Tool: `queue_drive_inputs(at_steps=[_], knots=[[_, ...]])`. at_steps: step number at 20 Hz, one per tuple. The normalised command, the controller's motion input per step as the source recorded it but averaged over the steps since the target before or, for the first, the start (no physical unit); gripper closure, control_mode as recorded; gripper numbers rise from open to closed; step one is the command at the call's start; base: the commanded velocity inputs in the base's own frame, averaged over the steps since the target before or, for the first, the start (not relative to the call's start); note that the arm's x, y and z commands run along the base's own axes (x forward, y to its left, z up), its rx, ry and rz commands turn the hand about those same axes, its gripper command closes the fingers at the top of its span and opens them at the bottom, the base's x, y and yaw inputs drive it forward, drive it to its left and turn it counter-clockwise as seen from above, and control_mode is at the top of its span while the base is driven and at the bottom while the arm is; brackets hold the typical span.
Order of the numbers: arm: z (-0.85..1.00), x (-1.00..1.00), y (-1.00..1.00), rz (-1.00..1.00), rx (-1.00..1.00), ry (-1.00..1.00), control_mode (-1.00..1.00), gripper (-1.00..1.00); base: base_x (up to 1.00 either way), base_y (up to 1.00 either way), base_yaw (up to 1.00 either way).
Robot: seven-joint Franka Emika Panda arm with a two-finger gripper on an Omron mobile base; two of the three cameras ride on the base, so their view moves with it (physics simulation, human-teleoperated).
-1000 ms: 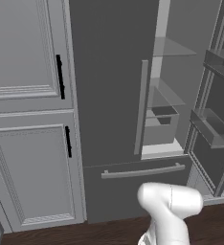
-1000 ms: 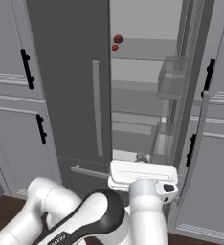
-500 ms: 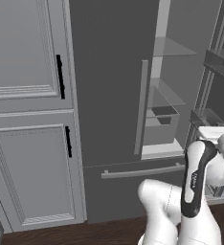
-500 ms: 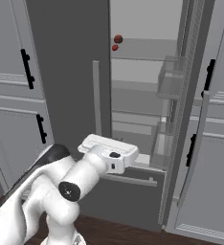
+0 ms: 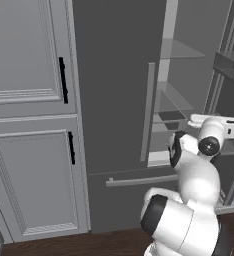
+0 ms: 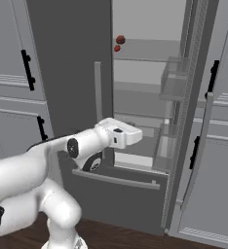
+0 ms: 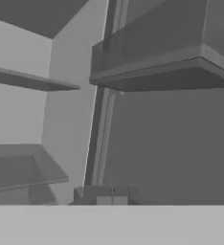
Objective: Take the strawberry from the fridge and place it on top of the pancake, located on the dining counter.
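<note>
The strawberry (image 6: pixel 117 48) lies on an upper glass shelf (image 6: pixel 150 59) inside the fridge (image 6: pixel 72 68), just beside and below a larger dark red round fruit (image 6: pixel 120 39). The fridge's right door (image 6: pixel 189 112) stands open, with bins on its inner side; the left door is shut, its long pale handle (image 6: pixel 97 99) upright. The arm reaches forward at mid height, well below the berry, its white hand held level at the open compartment. In the hand view the tool (image 7: pixel 112 195) has its two dark tips pressed together with nothing between them, pointing past shelf edges toward the door bins. Pale grey cabinets (image 5: pixel 29 125) with black handles flank the fridge.
</note>
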Motion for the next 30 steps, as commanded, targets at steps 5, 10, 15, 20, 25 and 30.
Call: queue_drive_inputs(at_steps=[5,10,15,20,25,30], knots=[[-0.08,0.41,-0.85,-0.11,0.13,0.0,-1.0,1.0,0.0,0.0,0.0],[0.0,0.43,-0.83,-0.1,0.16,0.0,-1.0,1.0,0.0,0.0,0.0],[0.0,0.46,-0.79,-0.09,0.15,0.0,-1.0,1.0,0.0,0.0,0.0],[0.0,0.37,-0.97,-0.08,0.21,-0.01,-1.0,1.0,0.0,0.0,0.0],[0.0,0.26,-1.0,-0.06,0.24,-0.02,-1.0,1.0,0.0,0.0,0.0],[0.17,-0.66,0.38,0.0,0.03,-0.04,-1.0,1.0,0.0,0.0,0.0]])
